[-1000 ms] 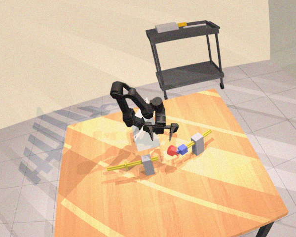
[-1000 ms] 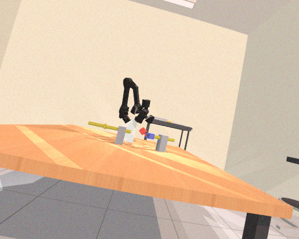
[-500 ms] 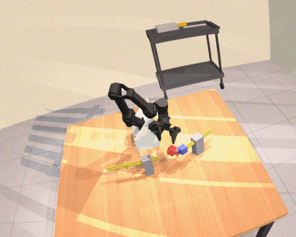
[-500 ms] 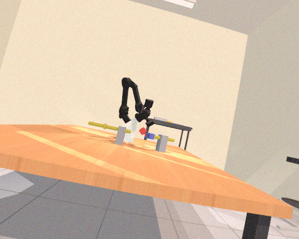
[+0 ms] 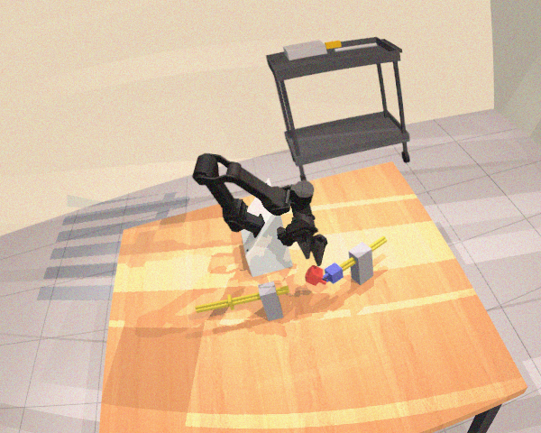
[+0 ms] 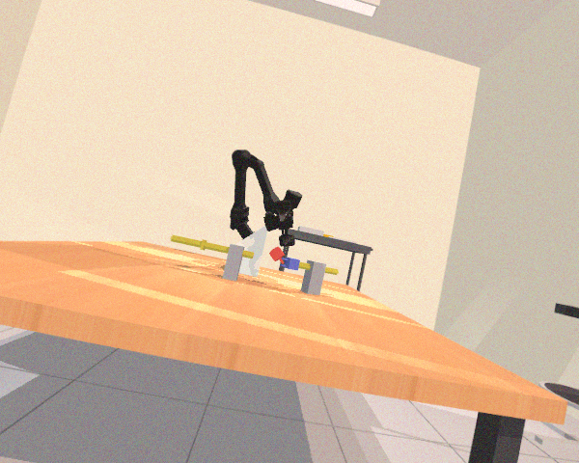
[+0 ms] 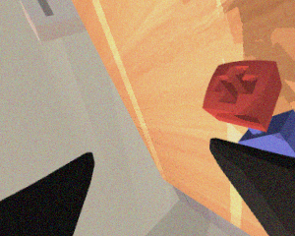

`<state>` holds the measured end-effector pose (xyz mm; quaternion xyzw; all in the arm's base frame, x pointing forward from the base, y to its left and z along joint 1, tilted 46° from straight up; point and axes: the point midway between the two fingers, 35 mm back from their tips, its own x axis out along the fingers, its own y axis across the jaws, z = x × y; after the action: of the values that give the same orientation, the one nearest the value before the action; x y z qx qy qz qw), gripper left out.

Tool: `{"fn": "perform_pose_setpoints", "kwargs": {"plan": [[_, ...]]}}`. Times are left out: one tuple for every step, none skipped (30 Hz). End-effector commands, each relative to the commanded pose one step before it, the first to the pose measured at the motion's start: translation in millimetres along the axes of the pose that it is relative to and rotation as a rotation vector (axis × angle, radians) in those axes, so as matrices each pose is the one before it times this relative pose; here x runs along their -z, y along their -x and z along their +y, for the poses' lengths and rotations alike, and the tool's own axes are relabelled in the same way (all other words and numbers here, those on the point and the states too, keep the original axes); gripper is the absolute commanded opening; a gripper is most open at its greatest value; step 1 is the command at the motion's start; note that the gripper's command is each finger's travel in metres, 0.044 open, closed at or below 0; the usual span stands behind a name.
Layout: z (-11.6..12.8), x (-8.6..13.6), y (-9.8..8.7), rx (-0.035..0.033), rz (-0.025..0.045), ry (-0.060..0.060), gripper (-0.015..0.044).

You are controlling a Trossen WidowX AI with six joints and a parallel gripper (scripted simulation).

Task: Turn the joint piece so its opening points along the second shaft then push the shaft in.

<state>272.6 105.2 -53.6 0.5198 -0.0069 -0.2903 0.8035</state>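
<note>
My gripper (image 5: 313,261) (image 7: 152,150) is open and empty just above and behind the red joint piece (image 5: 314,275) (image 6: 276,254) (image 7: 243,93). The piece has a cross-shaped opening facing the wrist camera and sits tilted against the blue part (image 5: 333,272) (image 6: 293,263) (image 7: 280,144). The blue part is on the end of the fixed yellow shaft (image 5: 378,243) (image 6: 329,270), in the right grey block (image 5: 362,268) (image 6: 312,278). The second yellow shaft (image 5: 210,307) (image 6: 187,240) runs through the left grey block (image 5: 271,305) (image 6: 234,261); its near end stands apart from the red piece.
The second shaft has a collar (image 5: 230,302) (image 6: 203,244) left of its block. A pale slanted panel (image 5: 266,261) stands at the arm's base, behind the blocks. A dark cart (image 5: 345,134) stands beyond the wooden table (image 5: 331,373) (image 6: 179,299).
</note>
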Motion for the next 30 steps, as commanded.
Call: {"fn": "perform_pose_setpoints", "kwargs": {"plan": [[1.35,4.84,-2.97,0.02785,0.0125,0.1181,0.044],[-0.24,0.81,-0.8,0.00767,0.00184,0.0339,0.044],[-0.2,0.78,-0.79,0.0077,0.00203,0.0339,0.044],[-0.17,0.75,-0.78,0.00772,0.00223,0.0338,0.044],[-0.14,0.72,-0.77,0.00773,0.00242,0.0338,0.044],[-0.11,0.69,-0.76,0.00774,0.00262,0.0337,0.044],[-0.09,0.66,-0.75,0.00775,0.00282,0.0337,0.044],[-0.06,0.63,-0.73,0.00774,0.00303,0.0336,0.044],[-0.04,0.59,-0.72,0.00774,0.00323,0.0336,0.044],[-0.02,0.56,-0.71,0.00772,0.00344,0.0335,0.044],[-0.01,0.52,-0.69,0.0077,0.00365,0.0335,0.044],[0.01,0.49,-0.68,0.00768,0.00386,0.0335,0.044],[0.02,0.45,-0.66,0.00765,0.00407,0.0334,0.044],[0.03,0.42,-0.65,0.00761,0.00428,0.0334,0.044],[0.03,0.38,-0.63,0.00756,0.00449,0.0333,0.044],[0.04,0.35,-0.62,0.0076,0.00476,0.0336,0.044],[0.04,0.31,-0.6,0.00754,0.00498,0.0336,0.044],[0.04,0.27,-0.59,0.00747,0.0052,0.0336,0.044],[0.03,0.24,-0.57,0.0074,0.00542,0.0335,0.044],[0.03,0.2,-0.55,0.00732,0.00564,0.0335,0.044],[0.02,0.17,-0.53,0.00723,0.00586,0.0334,0.044],[0.01,0.13,-0.51,0.00714,0.00607,0.0334,0.044],[-0.01,0.1,-0.49,0.00704,0.00629,0.0333,0.044],[0.0,0.0,-0.44,0.00682,0.00635,0.0332,0.044],[-0.02,-0.03,-0.42,0.00671,0.00657,0.0332,0.044],[-0.05,-0.06,-0.39,0.00659,0.00677,0.0331,0.044],[-0.07,-0.08,-0.37,0.00646,0.00698,0.0331,0.044],[-0.1,-0.11,-0.35,0.00633,0.00719,0.033,0.044],[-0.12,-0.13,-0.33,0.00618,0.00739,0.033,0.044],[-0.15,-0.15,-0.3,0.00604,0.00759,0.0329,0.044]]}}
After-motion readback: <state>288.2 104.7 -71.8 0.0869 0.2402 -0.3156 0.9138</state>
